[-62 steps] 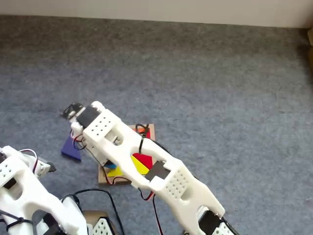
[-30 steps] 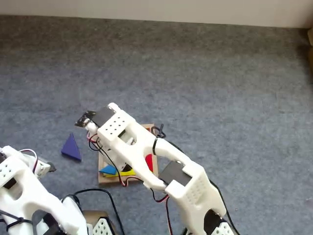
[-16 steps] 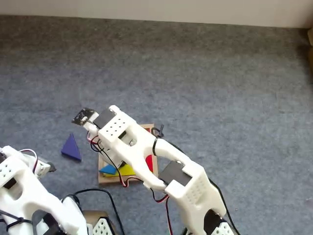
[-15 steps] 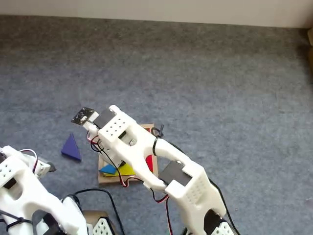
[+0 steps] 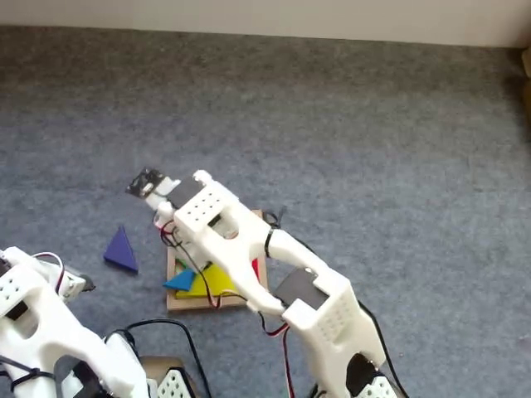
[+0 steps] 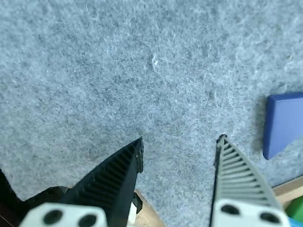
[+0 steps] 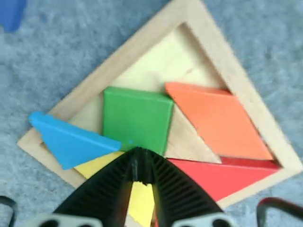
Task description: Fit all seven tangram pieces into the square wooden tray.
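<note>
Inside the square wooden tray (image 7: pixel 132 51) lie the green square (image 7: pixel 137 118), orange parallelogram (image 7: pixel 215 125), red triangle (image 7: pixel 222 177) and yellow triangle (image 7: pixel 102 163). The light blue triangle (image 7: pixel 71 139) lies across the tray's rim, partly outside. Over the tray my right gripper (image 7: pixel 140 158) hangs, jaws pressed together on nothing. Beside the tray, on the carpet (image 5: pixel 373 124), lies the dark blue triangle (image 5: pixel 121 252); near it my left gripper (image 6: pixel 180 142) is spread wide.

A carpeted indoor room, office or home alike: grey short-pile carpet (image 5: pixel 373 124) meeting a pale wall (image 5: pixel 249 15).
</note>
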